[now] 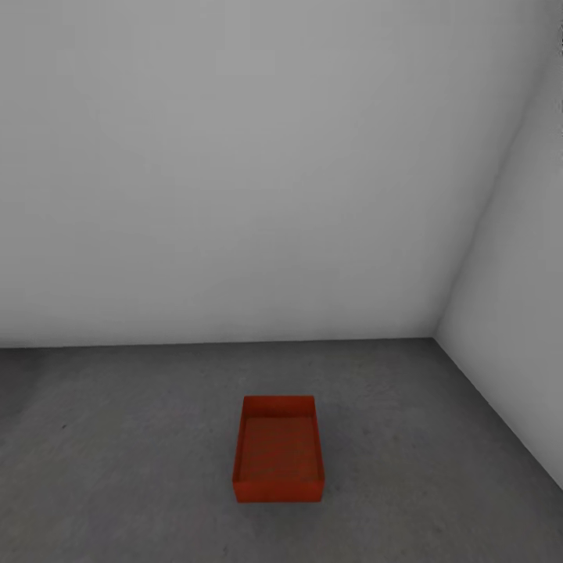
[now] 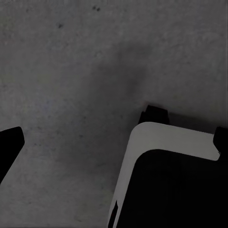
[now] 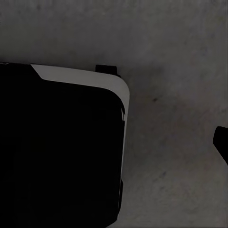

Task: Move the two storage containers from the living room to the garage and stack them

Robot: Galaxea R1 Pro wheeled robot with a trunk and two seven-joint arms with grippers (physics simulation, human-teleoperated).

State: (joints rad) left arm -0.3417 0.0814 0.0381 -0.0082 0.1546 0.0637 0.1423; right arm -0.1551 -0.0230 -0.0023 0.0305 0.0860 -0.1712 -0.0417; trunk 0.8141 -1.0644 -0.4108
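While one bin (image 1: 278, 451) sits low-centre on the concrete floor (image 1: 117, 438), long axis pointing away from me, I can't judge jaw state. No second bin in hand, so neither arm is favoured.

Head camera: high, angled down toward a grey wall (image 1: 234, 172) corner, floor (image 1: 117, 469) in the lower third. Both wrist cameras face straight down, close over the robot's base (image 2: 175, 190). Shared: concrete floor.
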